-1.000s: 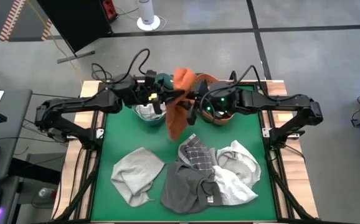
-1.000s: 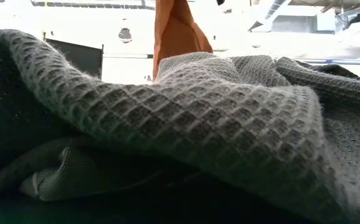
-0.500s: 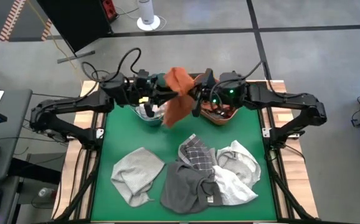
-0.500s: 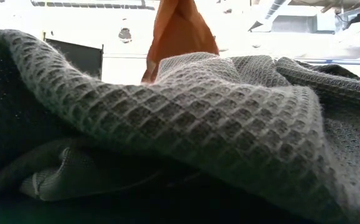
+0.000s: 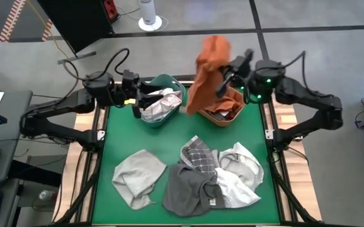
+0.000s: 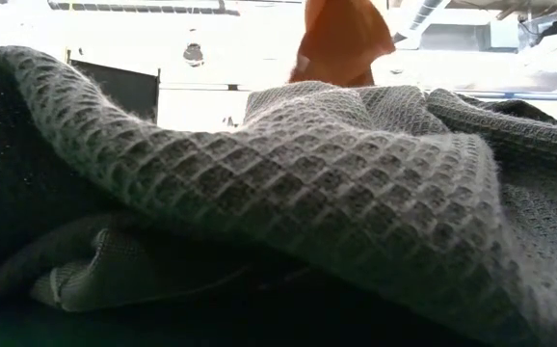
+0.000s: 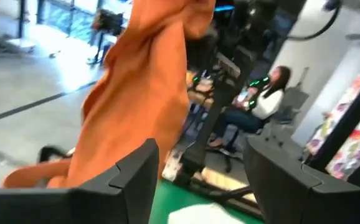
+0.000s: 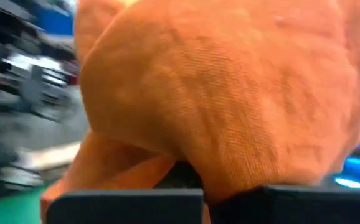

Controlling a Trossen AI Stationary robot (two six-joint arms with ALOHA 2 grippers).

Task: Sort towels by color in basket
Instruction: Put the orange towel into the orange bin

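rust-orange towel [image 5: 206,72] seemingly pinched in closed right gripper [image 5: 223,82], left gripper [image 5: 138,104] spread empty

Overhead sees table [image 5: 169,145]; low view cloth-blocked.

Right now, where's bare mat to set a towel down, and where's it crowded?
Free: the green mat between the green basket and the light grey towel, plus the strip along its left edge. Crowded: the front middle and right, where the dark grey towel, checked towel and white towel overlap.
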